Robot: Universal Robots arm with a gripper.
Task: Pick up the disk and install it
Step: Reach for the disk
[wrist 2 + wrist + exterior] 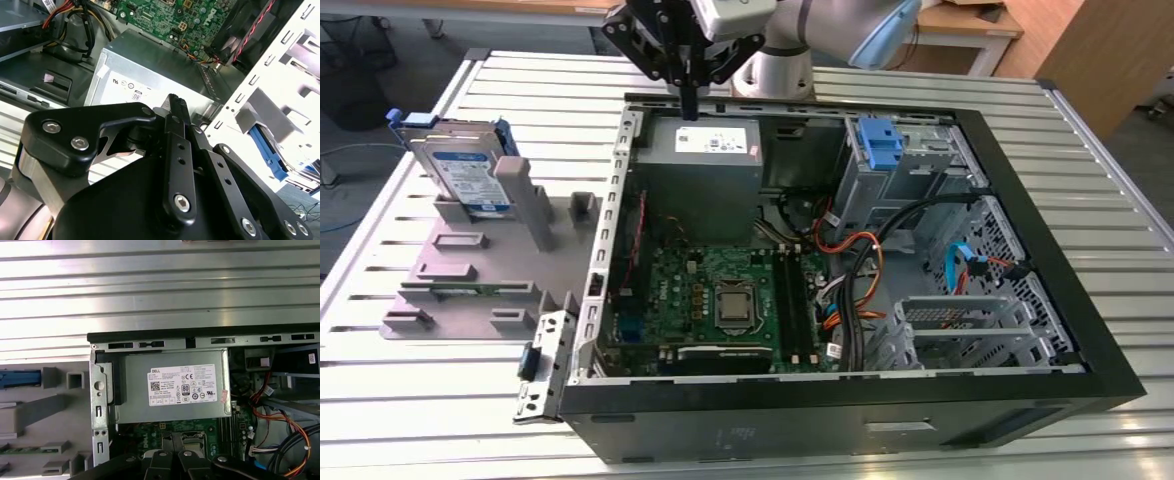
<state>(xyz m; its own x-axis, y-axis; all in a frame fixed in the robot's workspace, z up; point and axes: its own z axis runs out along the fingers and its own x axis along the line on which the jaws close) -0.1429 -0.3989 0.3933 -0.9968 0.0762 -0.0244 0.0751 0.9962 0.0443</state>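
The disk (462, 168), silver-grey with a white and blue label and a blue carrier frame, stands tilted on the grey holder (467, 265) at the exterior view's left, outside the computer case (1067, 300). In the first wrist view a blue edge of its carrier (20, 379) shows beside the case wall. My gripper (688, 108) hangs over the case's far edge, just above the grey power-supply box (704, 145), well apart from the disk. Its black fingers (175, 107) are pressed together with nothing between them. The linkage of the gripper (172, 462) also appears in the first wrist view.
The open case holds a green motherboard (720, 295), bundled cables (854, 260) and a drive bay with a blue plastic tab (881, 142). A metal drive cage (961, 320) sits at the exterior view's right. The slatted metal table (427, 400) surrounds everything.
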